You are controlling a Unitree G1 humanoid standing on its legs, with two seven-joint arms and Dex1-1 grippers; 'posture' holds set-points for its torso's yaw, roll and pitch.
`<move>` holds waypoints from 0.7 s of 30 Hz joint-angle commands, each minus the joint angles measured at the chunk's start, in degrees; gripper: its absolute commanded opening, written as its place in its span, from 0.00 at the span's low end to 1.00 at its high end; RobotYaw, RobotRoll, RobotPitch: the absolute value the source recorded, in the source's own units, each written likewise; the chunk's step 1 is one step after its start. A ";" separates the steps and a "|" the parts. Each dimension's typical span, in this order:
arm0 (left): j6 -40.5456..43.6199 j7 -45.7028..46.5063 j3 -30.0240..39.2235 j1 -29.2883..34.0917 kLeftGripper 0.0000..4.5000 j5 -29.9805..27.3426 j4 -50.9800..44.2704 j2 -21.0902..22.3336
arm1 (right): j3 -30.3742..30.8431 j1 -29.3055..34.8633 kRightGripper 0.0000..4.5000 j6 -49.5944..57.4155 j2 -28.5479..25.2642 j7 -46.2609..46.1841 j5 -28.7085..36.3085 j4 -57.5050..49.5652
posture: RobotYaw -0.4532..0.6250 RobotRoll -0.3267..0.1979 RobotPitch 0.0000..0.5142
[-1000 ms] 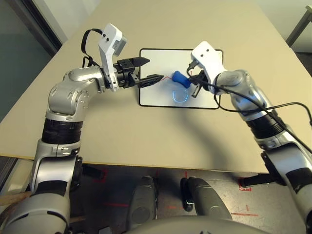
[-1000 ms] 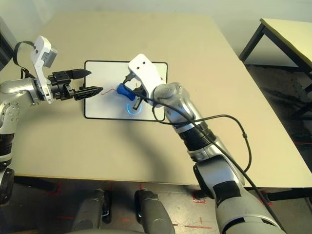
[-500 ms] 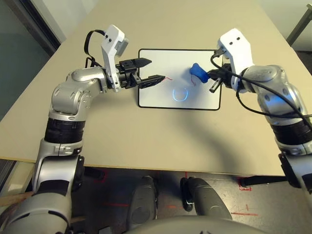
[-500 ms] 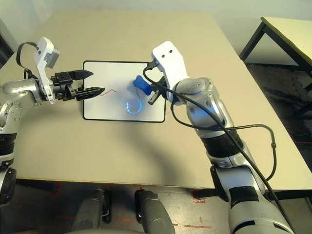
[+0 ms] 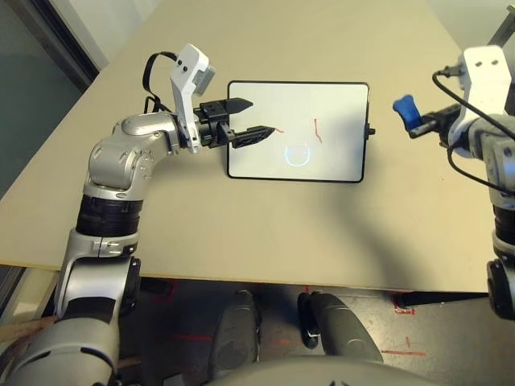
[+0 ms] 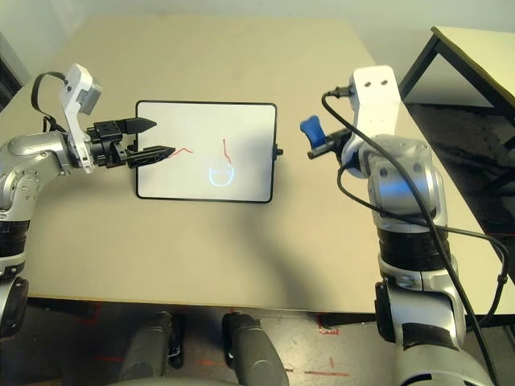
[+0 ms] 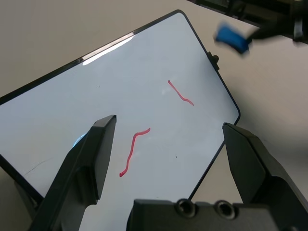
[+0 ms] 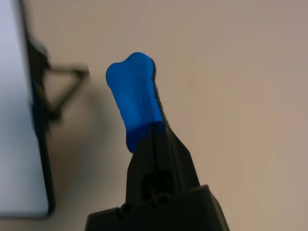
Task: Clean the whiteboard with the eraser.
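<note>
Wiping step is judged unfinished: two red strokes are seen on the whiteboard (image 5: 298, 130), flat on the tabletop (image 5: 241, 233). The eraser (image 5: 405, 112) is clamped in the closed right end effector (image 5: 420, 125), apparently airborne, beside the board's right edge. Return over the marks is called for. The left end effector (image 5: 253, 117) is held open over the board's left edge.

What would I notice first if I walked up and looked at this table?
Probably the small bright blue eraser block, pinched in the right gripper out past the right edge of the board, above the bare tan table. Next comes the rectangular white whiteboard with a thin black frame lying flat mid-table, with two red squiggles and a bright blue U-shaped light reflection on it. The left gripper hangs over its left edge, jaws apart.
</note>
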 commanded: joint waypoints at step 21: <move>0.42 0.57 -0.15 1.07 1.00 -0.02 -0.69 -0.50 | -12.12 1.68 0.35 7.80 3.89 -9.02 6.88 5.51 | 0.37 0.62 0.28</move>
